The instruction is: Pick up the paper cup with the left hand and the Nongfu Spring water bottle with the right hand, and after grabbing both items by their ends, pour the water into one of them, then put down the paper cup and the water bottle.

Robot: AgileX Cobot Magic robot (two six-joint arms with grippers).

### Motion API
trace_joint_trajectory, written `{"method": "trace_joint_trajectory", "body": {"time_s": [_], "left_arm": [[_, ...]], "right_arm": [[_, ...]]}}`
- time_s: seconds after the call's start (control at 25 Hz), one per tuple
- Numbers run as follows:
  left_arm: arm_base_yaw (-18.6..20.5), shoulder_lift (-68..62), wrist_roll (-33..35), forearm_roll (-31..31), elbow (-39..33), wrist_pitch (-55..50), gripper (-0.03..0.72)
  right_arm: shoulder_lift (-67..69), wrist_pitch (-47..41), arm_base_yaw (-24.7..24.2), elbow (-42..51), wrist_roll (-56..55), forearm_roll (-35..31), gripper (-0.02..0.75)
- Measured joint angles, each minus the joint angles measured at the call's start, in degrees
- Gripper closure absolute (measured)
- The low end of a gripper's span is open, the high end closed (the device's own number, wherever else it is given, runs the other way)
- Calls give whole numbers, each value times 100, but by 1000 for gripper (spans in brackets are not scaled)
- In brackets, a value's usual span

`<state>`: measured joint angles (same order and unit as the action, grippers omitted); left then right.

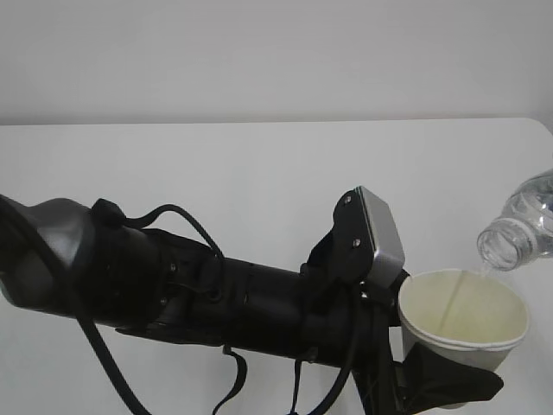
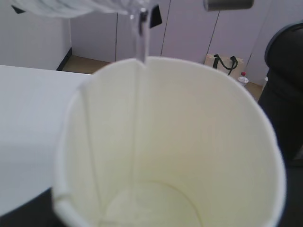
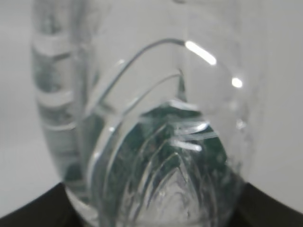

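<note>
Exterior view, cup: the small white paper cup with rolled rim and cream-yellow inside (image 1: 464, 313) sits upright at the lower right, clasped low on its wall by the black two-finger gripper of the left hand (image 1: 445, 380), whose thick black arm with loose cables reaches in from the left.

Exterior view, bottle: the small clear ribbed plastic Nongfu Spring water bottle (image 1: 521, 228) enters from the right edge, tilted mouth-down, its open neck just above and to the right of the cup's rim; its long axis slopes down toward the cup. The right hand itself is out of frame here.

Exterior view, stream: a thin line of clear water (image 1: 455, 303) runs from the neck into the cup.

Left wrist view: the cup's open mouth (image 2: 265, 142) fills the frame; the stream (image 2: 138, 85) drops past the far rim to a shallow pool at the bottom. The bottle's neck (image 2: 142, 9) hangs just over that rim. The dark fingers show beside the cup at the lower corners.

Right wrist view: the bottle's clear base and green label (image 3: 161, 156) loom close, seated between dark jaw edges at the lower corners; the right hand grips its bottom end.

Judgement: pouring is under way; neck over rim is the relation to keep.
</note>
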<state>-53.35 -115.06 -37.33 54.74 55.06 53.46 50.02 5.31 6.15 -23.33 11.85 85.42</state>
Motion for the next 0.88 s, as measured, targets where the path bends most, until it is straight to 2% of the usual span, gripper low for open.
{"method": "trace_joint_trajectory", "body": {"time_s": [0.88], "left_arm": [[0, 0, 0, -14, 0, 14, 225]], "right_arm": [[0, 11, 0, 0, 0, 80, 320]]}}
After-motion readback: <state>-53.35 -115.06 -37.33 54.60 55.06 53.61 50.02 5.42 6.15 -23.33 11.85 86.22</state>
